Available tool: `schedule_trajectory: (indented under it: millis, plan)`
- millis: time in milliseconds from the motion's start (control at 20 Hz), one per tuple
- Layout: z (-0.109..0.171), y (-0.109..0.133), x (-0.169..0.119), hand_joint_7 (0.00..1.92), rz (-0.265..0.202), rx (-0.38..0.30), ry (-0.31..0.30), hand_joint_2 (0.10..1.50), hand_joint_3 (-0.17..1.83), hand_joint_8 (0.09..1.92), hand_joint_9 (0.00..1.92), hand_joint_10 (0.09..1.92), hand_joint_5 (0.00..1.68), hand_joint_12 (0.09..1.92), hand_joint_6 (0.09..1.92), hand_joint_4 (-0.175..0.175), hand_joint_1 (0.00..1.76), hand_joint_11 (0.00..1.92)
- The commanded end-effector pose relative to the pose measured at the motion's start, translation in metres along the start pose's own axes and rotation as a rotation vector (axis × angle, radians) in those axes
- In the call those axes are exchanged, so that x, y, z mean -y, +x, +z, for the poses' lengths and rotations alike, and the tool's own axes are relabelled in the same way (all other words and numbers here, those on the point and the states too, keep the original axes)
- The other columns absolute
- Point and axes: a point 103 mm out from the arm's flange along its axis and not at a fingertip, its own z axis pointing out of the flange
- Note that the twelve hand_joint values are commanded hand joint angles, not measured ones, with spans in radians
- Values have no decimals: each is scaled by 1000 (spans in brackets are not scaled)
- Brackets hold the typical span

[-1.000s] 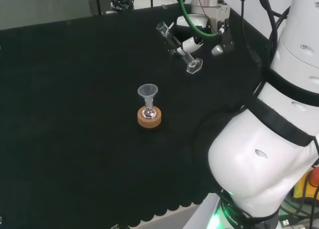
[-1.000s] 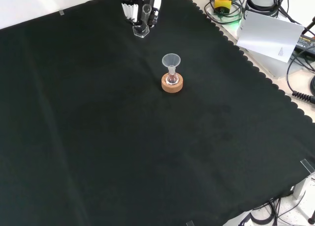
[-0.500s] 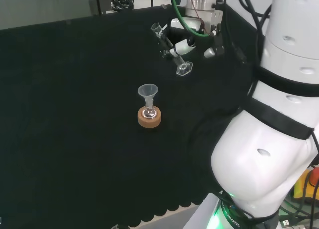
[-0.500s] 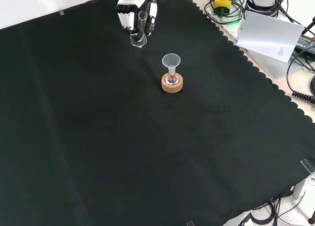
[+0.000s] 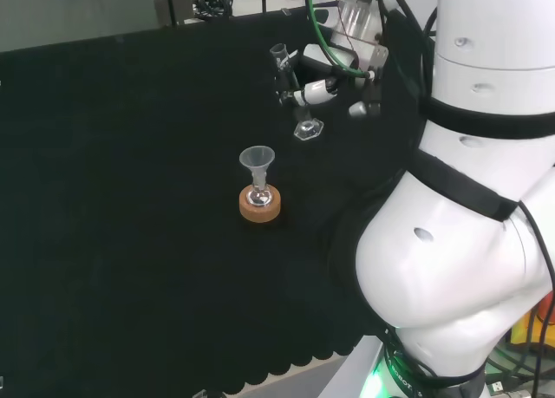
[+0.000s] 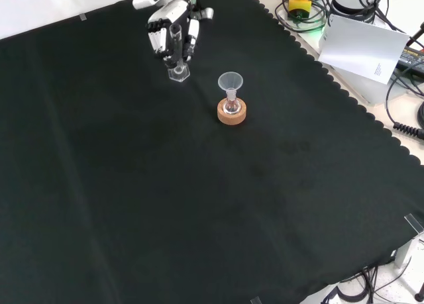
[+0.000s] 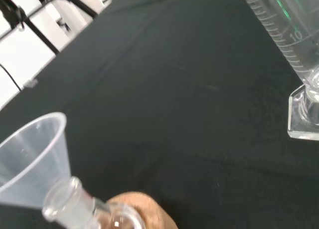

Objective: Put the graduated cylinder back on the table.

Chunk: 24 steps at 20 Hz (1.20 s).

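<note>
Black cloth [image 6: 199,204] below hand-held [image 6: 173,27] graduated cylinder [image 6: 176,55], contact unclear.

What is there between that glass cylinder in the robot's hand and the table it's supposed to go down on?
Nothing visible. The hand holds the graduated cylinder over bare black cloth. The funnel in its flask on the cork ring stands off to the right in the front view, apart from it.
</note>
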Motion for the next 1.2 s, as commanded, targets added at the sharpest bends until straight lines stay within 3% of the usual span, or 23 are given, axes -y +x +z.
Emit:
schedule_trajectory:
  millis: [50,650,1200]
  plan:
    - [22,-14,-27,1220,-46,-69,-80,1160,0,295,1402,87,908,717,1131,-135,1122,1243]
    - [41,-27,-50,1193,-56,-108,-133,1161,0,295,1381,87,906,723,1132,-138,1123,1223]
    - [55,-32,-70,1187,-68,-130,-136,1161,1,300,1375,87,904,728,1135,-142,1124,1214]
